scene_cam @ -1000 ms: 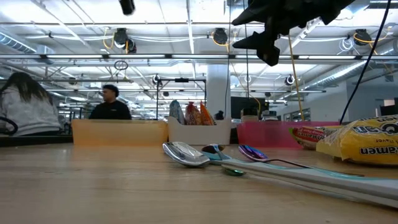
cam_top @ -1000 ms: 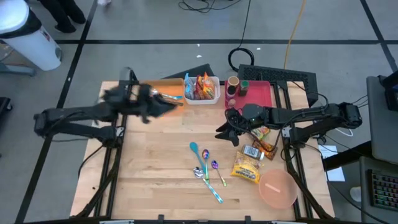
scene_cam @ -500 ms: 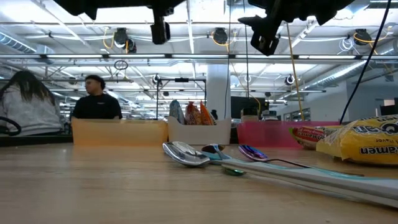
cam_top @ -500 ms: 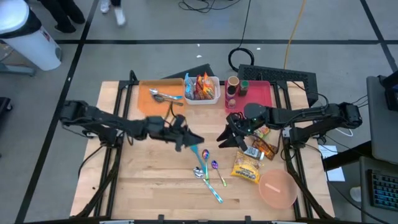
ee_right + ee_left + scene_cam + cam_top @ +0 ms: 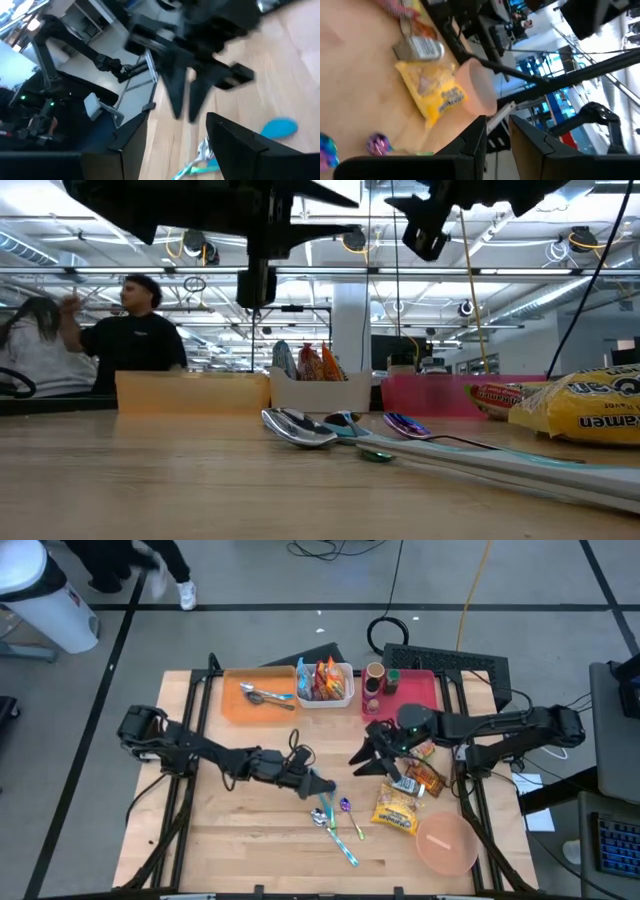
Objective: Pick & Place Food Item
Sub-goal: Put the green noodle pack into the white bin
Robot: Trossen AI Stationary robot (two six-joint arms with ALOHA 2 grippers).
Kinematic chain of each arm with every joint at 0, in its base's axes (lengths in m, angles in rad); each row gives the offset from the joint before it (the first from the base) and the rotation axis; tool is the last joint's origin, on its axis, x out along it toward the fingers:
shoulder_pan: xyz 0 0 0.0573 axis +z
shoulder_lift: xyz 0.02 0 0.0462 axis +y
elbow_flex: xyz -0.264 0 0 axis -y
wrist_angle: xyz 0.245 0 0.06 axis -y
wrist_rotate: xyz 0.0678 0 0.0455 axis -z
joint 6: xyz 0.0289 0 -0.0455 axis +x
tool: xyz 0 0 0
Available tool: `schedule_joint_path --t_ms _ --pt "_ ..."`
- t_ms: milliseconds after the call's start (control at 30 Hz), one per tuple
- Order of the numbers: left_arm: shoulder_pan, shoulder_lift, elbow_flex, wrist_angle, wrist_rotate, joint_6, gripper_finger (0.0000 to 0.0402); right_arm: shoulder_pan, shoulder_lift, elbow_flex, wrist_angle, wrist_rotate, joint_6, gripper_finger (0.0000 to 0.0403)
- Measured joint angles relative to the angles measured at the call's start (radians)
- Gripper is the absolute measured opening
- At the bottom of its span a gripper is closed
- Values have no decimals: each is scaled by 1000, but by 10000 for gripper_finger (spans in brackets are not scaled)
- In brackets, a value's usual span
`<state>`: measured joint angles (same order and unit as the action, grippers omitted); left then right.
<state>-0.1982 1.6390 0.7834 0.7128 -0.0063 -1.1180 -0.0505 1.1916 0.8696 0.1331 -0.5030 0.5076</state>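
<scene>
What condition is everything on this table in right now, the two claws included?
left gripper: empty, jaws a narrow gap apart, above the spoons
right gripper: open, empty, off the table
yellow ramen packet: lying flat, sealed
pink bowl: upright, empty
spoons: loose on the wood
orange tray: holds two metal utensils
white bin: filled with snack packets

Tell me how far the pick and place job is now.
Done: some snacks already stand in the white bin. In hand: nothing; the left gripper is above the spoons, the right gripper is open over bare table. Left: the ramen pack and bars lie on the table.
</scene>
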Motion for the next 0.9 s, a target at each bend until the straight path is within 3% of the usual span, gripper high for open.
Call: schedule_joint_path --t_ms 167,300,367,467,633,767,900 --pt "37 0 2 119 -3 135 88 0 -62 0 -3 17 -79 196" --pt "71 -1 76 142 24 271 88 0 -129 0 -40 62 -145 196" --pt "80 0 150 52 68 354 88 1 -173 0 -87 88 -186 196" --pt "87 0 300 -235 111 501 88 11 -249 0 -197 178 -261 196" --pt "92 0 542 -730 25 790 88 84 -344 34 -477 399 -440 196" --pt "113 -2 617 -838 -43 903 88 171 -363 76 -758 585 -563 196" --pt "159 -2 625 -841 -40 848 88 262 -352 82 -952 711 -615 196"
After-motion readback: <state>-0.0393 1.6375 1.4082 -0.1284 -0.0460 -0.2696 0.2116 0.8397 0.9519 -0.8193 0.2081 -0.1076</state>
